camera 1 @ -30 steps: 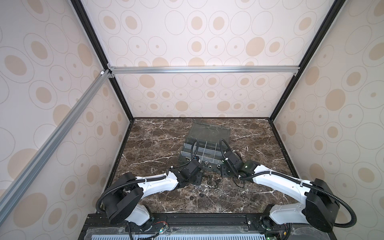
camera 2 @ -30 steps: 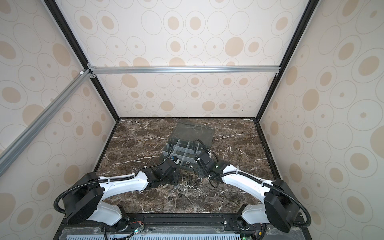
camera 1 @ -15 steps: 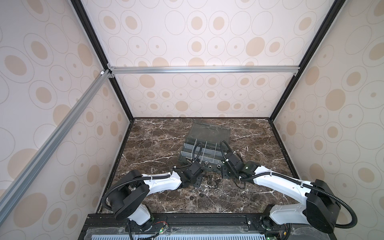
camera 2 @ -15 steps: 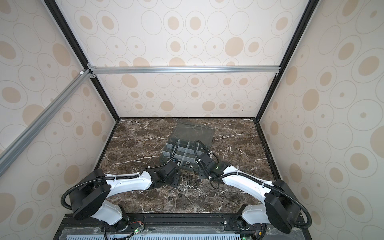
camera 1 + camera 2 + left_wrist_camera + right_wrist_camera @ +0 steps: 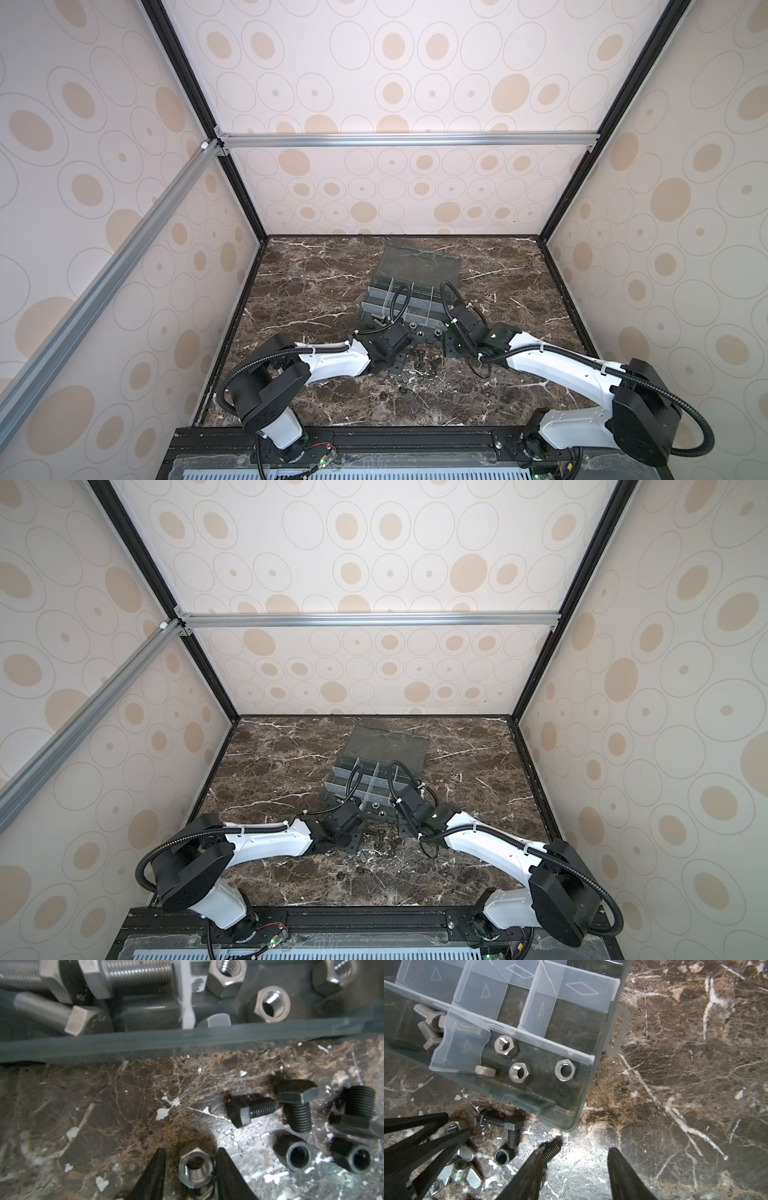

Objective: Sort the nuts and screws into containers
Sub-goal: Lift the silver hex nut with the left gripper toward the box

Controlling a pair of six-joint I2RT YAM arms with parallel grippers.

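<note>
So, silver screws fill one cell of the organizer box and silver nuts the next, yet black screws and black nuts lie loose on the tabletop, the left end effector narrowly straddling a stray silver nut, the right end effector wide, empty.

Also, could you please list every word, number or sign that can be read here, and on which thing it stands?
"12": on a shiny silver piece, seemingly a wing nut's wing.
Triangle and diamond outlines: embossed on the pale dividers.
Stamped marks on the hex bolt heads: too blurred to read.
Nothing else is readable.
</note>
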